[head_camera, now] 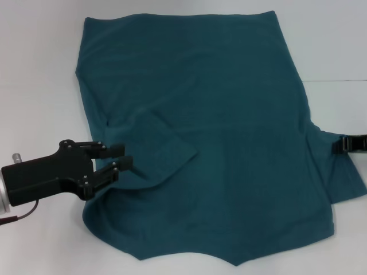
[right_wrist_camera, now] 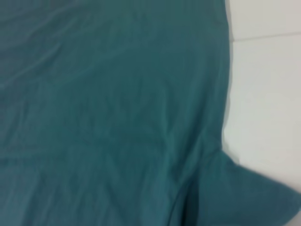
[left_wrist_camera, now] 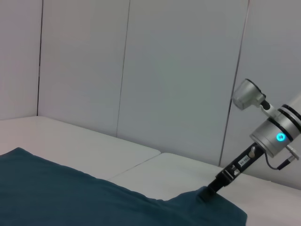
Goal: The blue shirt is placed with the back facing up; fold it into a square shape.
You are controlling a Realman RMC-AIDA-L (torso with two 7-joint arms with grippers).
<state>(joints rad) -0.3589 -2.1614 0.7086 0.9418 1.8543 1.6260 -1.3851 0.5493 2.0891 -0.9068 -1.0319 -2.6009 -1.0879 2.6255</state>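
Observation:
The blue shirt [head_camera: 218, 132] lies spread flat on the white table, plain side up, with no letters showing. Its left sleeve [head_camera: 163, 154] is folded inward over the body. My left gripper [head_camera: 120, 157] is open at the shirt's left edge, beside that folded sleeve, with nothing between its fingers. My right gripper [head_camera: 339, 144] is at the right edge, at the top of the right sleeve [head_camera: 344, 180]. In the left wrist view the right gripper [left_wrist_camera: 210, 191] pinches the fabric into a small raised peak. The right wrist view shows the shirt [right_wrist_camera: 117, 113], the sleeve and bare table only.
The white table [head_camera: 40, 86] has bare surface to the left, right and behind the shirt. A seam in the table [head_camera: 338, 80] runs at the right. Pale wall panels [left_wrist_camera: 164, 70] stand behind the table.

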